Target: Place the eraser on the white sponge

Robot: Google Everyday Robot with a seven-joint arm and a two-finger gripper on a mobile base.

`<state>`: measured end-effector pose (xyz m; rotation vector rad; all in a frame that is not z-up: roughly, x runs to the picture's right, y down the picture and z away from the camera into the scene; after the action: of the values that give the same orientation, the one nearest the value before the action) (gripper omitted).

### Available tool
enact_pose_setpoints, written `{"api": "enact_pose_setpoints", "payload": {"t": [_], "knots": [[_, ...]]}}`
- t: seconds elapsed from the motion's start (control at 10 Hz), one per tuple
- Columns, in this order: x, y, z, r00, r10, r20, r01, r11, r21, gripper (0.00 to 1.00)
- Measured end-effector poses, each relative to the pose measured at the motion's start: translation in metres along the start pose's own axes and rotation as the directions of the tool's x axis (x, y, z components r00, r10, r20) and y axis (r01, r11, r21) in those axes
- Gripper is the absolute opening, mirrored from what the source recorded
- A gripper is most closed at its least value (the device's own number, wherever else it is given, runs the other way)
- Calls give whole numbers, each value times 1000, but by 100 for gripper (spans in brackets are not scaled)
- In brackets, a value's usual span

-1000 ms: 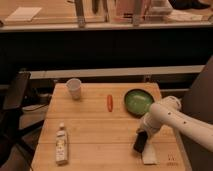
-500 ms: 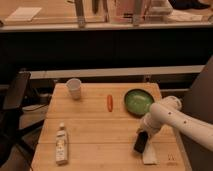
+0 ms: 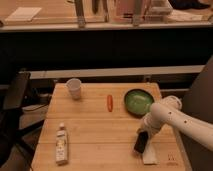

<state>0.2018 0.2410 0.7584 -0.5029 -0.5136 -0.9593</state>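
Table [image 3: 95, 130]: a pale wooden top is seen from above, filling the middle of the scene; all the smaller items listed below are carried on it.
Chair [image 3: 15, 92]: a dark seat is stood just off the table's left edge.
Arm [image 3: 185, 120]: a white arm is reached in from the right side, bent downward over the table's near right part.
Gripper [image 3: 145, 131]: it is positioned at the end of the arm, low over the near right corner, directly above the eraser; the fingers are half open at the upper end of the black block.
Green plate [image 3: 138, 100]: a round dish is set toward the far right of the table, just beyond the arm's wrist.
Bottle [image 3: 61, 144]: a white-labelled bottle is stood upright at the near left, well apart from everything else.
White cup [image 3: 74, 88]: it is stood upright at the far left of the table.
Eraser [image 3: 140, 142]: a black rectangular block is seen tilted at the gripper, at the near right; its lower end is just beside the left edge of the white sponge, and whether it touches the table cannot be told.
White sponge [image 3: 149, 156]: a flat white pad is laid at the near right corner, partly under the eraser's right side.
Orange piece [image 3: 109, 102]: a small carrot-like item is laid at the table's middle, between cup and plate.
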Motion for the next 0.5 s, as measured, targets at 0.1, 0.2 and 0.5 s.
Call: {"api": "enact_pose_setpoints", "payload": {"t": [0.1, 0.2, 0.5], "knots": [[0, 0, 0, 1000, 0, 1, 0, 1000, 0, 55], [0, 1, 0, 1000, 1, 2, -1, 1000, -1, 55], [0, 2, 0, 1000, 0, 5, 0, 1000, -3, 53]]}}
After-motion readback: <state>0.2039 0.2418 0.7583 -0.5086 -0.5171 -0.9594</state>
